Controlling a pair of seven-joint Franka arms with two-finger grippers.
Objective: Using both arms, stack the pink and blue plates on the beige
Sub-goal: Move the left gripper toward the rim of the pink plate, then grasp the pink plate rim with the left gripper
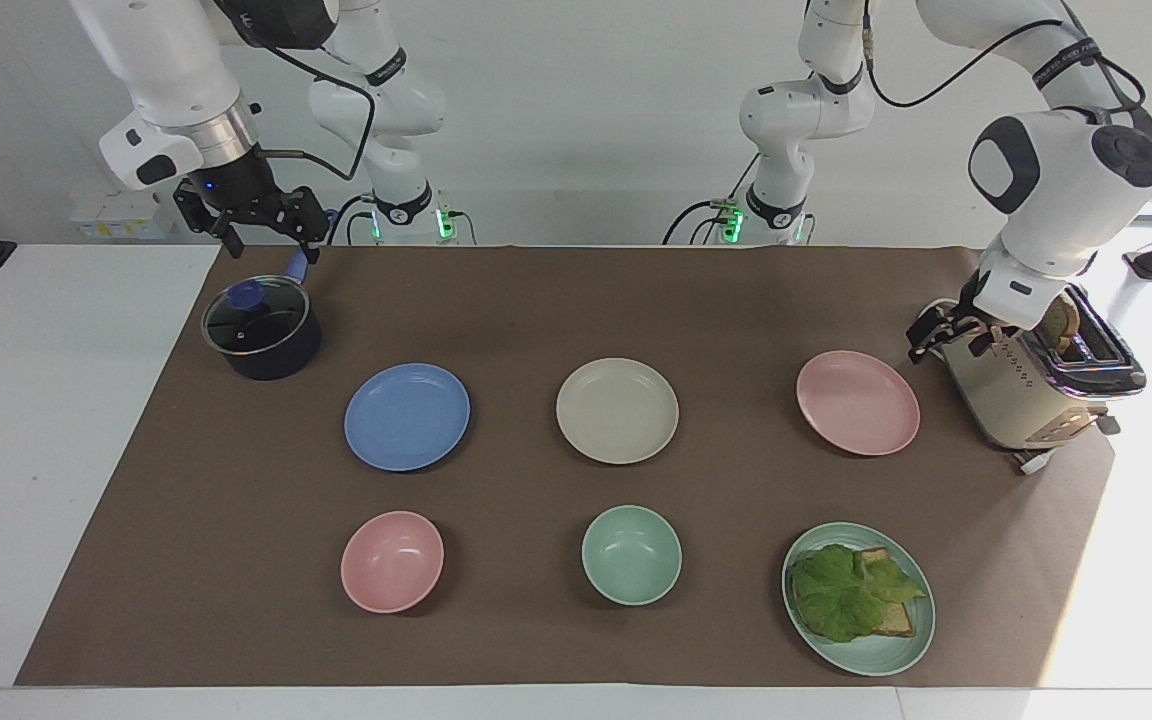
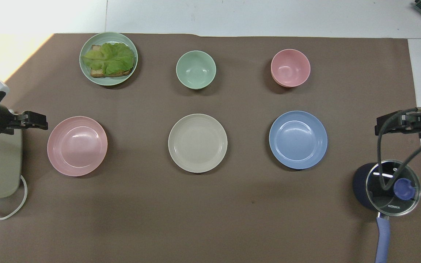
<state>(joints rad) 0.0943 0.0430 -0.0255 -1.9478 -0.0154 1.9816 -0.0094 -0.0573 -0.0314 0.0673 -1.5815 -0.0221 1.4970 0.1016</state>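
— Looking like a robotics lab, not a real kitchen?

— Seeming so: two white robot arms standing bolted at the edge of a white tabletop, trailing black cables, glowing green at the bases.

— Still, kitchen things lying about?

— Only staged: plates, bowls, a toaster and a lidded pot sitting spaced out on a brown mat, facing bare white walls.
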